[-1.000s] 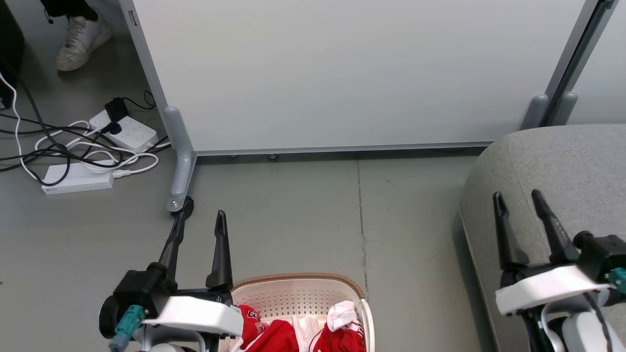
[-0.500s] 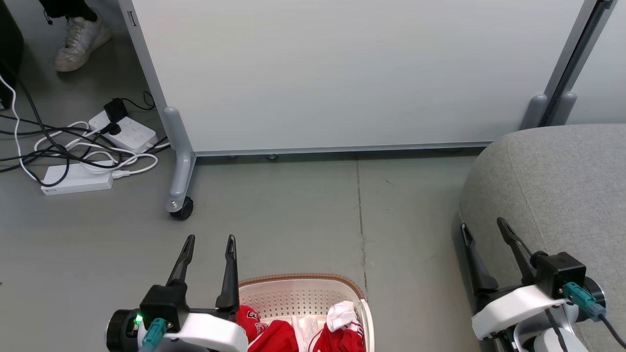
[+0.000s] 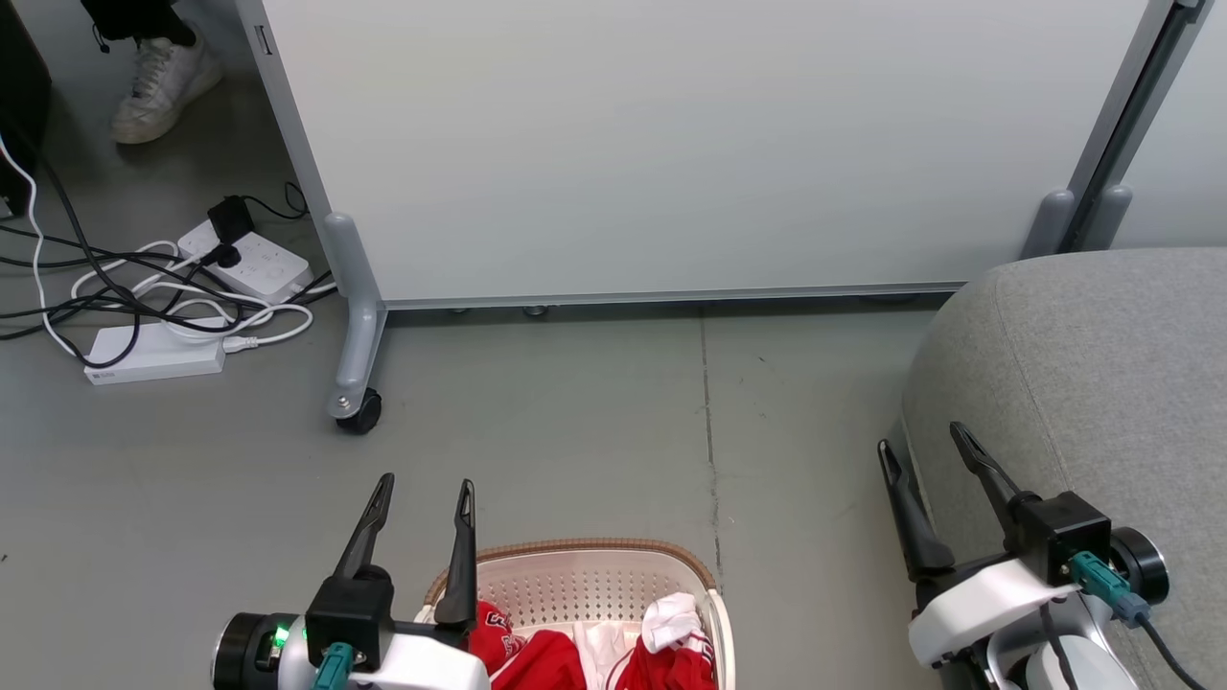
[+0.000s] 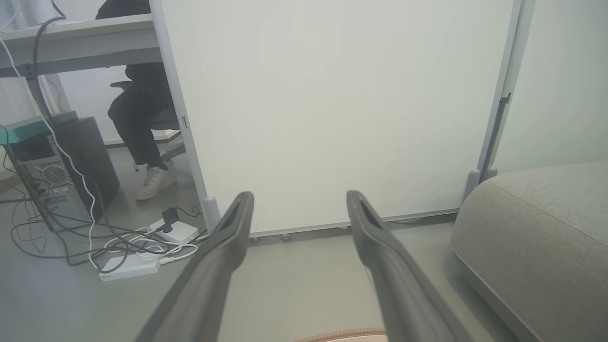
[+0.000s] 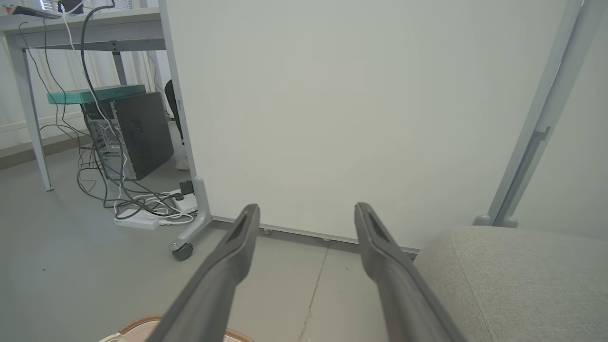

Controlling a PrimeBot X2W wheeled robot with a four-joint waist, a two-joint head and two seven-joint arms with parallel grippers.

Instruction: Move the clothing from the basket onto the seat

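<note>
Left gripper (image 3: 427,479) spread, empty, near basket (image 3: 594,548); partition (image 3: 671,144) ahead, cables (image 3: 144,297) left.

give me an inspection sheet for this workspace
surface: grey floor, a seam line running across it
job's things: red-and-white clothing lies in the basket; grey seat to the right, no clothing on the part in view
clutter: nothing seen
grippers: left gripper open, empty, near the basket's left rim; right gripper open, empty, by the seat's edge
cables: tangled cables and two white power strips on the floor, far left
surroundings: pale partition panel on castors; a person's shoe; computer tower under a desk
</note>
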